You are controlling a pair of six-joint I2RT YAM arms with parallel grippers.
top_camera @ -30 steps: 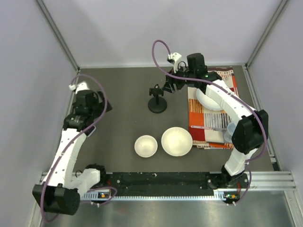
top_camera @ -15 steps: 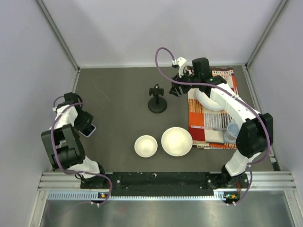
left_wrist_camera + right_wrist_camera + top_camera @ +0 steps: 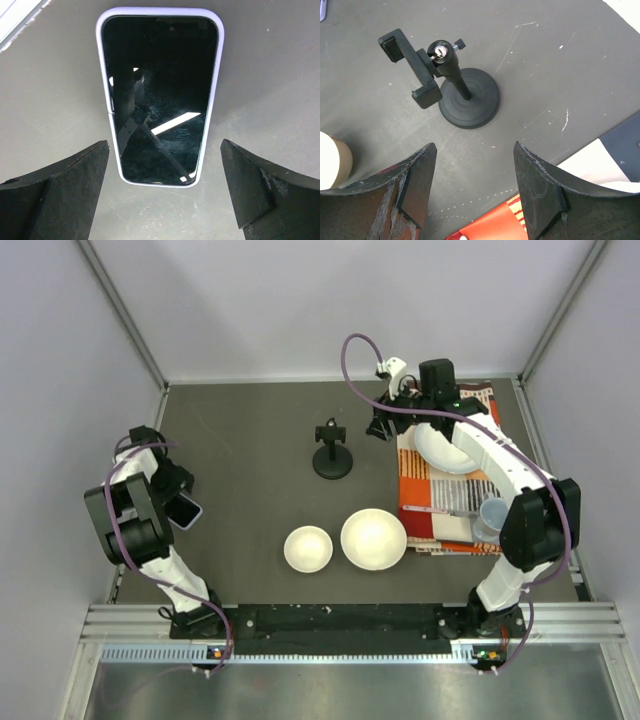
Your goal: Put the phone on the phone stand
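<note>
Two white bowls [image 3: 308, 548] sit nearest my bases, low in the middle of the top view (neither matters to the job). Further up, at the left edge of that frame, the phone [image 3: 160, 95] lies flat on the dark table [image 3: 250, 440], screen up. My left gripper [image 3: 162, 150] hangs right over it, fingers spread as wide as they go, one either side of its lower end, touching nothing and holding nothing. Beyond that, near the centre of the frame, the phone stand [image 3: 332, 452] is upright on its disc base, its cradle empty. My right gripper [image 3: 474, 150] hovers just to the right of it, by the upper left corner of the patterned cloth [image 3: 440, 500], partly open with nothing in its grasp. In its wrist view the stand sits in the upper left.

I judge the task barely started. The phone is not yet gripped and lies well apart from the stand, so the pick-up, the carry across and the seating in the cradle are all left.

Against a second ago, my left arm has folded back from a long reach up the left side into a tight tuck, bringing the gripper over the phone. My right gripper has slid a little to the right, away from the stand. Phone, stand and bowls lie where they were, as far as I can see.
</note>
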